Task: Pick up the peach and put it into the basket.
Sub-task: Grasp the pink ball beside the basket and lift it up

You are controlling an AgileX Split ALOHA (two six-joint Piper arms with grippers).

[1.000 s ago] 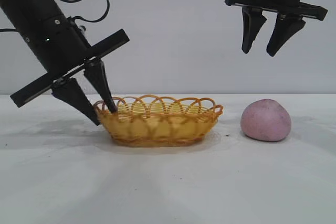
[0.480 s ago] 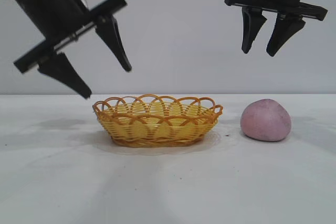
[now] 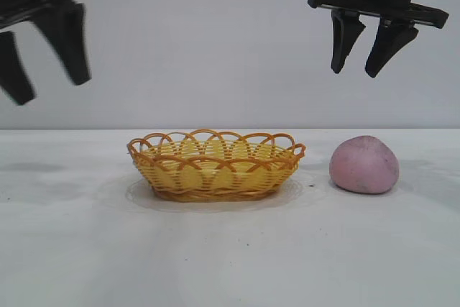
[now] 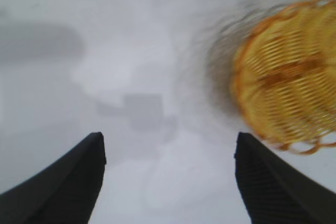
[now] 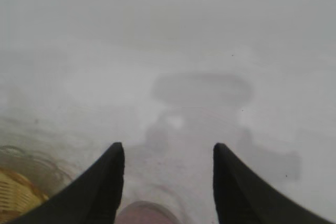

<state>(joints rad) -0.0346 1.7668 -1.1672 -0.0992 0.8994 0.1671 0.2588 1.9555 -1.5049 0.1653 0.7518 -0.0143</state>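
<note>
While the peach (image 3: 364, 165) sits untouched on the table (image 3: 230, 249) just beside the basket (image 3: 215, 165), nothing of the task is done: grasp, lift and drop all remain. Right gripper (image 3: 363, 70) hangs high above the peach, fingers spread and empty; left gripper (image 3: 43, 88), also spread, hangs up beyond the basket's far end. Left gripper is partly cropped at the exterior view's edge, and only a sliver of peach shows in the right wrist view.

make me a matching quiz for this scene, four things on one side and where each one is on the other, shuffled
Things:
1. peach
2. basket
3. left end effector
4. right end effector

Places:
A. raised and open, high above the peach
B. mid-table, with nothing in it
C. on the table, to the right of the basket
D. raised and open at the exterior view's left edge, away from the basket

Pairs: 1-C, 2-B, 3-D, 4-A
</note>
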